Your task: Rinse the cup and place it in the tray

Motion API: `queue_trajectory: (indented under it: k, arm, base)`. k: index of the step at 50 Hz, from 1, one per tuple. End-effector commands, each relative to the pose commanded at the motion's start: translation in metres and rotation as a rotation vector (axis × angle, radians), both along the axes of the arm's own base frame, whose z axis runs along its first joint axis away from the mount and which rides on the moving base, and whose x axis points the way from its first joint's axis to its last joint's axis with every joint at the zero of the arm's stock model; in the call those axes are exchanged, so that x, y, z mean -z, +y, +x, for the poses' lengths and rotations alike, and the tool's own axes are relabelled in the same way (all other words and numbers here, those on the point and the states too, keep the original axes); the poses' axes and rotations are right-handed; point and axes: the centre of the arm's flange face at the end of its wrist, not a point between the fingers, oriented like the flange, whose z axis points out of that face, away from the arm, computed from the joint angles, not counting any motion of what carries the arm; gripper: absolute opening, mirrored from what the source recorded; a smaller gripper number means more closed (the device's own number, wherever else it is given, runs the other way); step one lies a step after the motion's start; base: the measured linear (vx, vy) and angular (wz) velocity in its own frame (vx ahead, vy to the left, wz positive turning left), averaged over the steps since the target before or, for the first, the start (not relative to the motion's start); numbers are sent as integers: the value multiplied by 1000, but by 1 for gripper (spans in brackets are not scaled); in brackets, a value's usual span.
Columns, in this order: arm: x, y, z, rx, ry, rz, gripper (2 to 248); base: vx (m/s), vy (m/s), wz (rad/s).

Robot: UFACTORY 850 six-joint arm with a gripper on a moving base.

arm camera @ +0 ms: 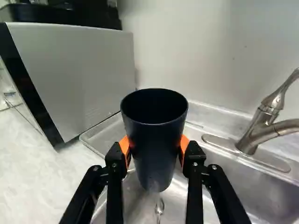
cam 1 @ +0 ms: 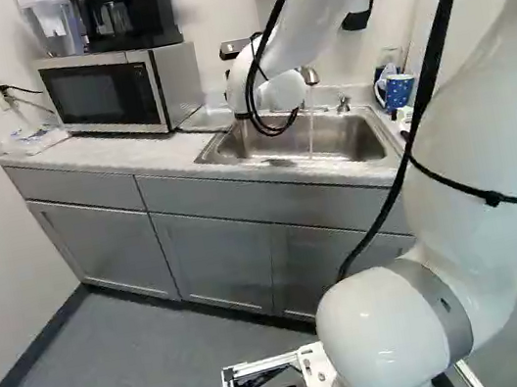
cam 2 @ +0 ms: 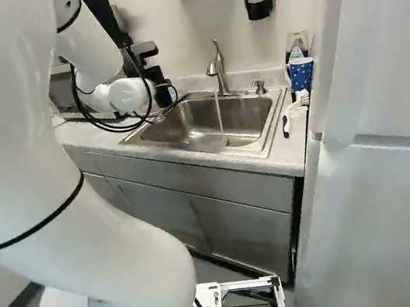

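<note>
Hanging mouth-up above the steel sink [cam 2: 253,120], near the microwave [cam 1: 103,95], a dark cup [arm camera: 156,149] is gripped from two sides by the robot's orange-padded fingers [arm camera: 124,146]. What may be water is seen beneath its base. A thin stream is run from the faucet [cam 2: 218,68], while a blue mug [cam 2: 301,74] is set on the counter [cam 2: 292,145] beside the sink.

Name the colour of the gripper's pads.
Orange, seen best in the wrist view.
</note>
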Motion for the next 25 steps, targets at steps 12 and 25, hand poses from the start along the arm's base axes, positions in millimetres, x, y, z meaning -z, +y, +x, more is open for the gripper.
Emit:
queue_trajectory:
  k: [12,25]
  arm:
    - [-2,10,25,-12,-31,4,121]
    - [-1,23,49,-31,-36,5,121]
  base:
    - [0,0,0]
    - [0,0,0]
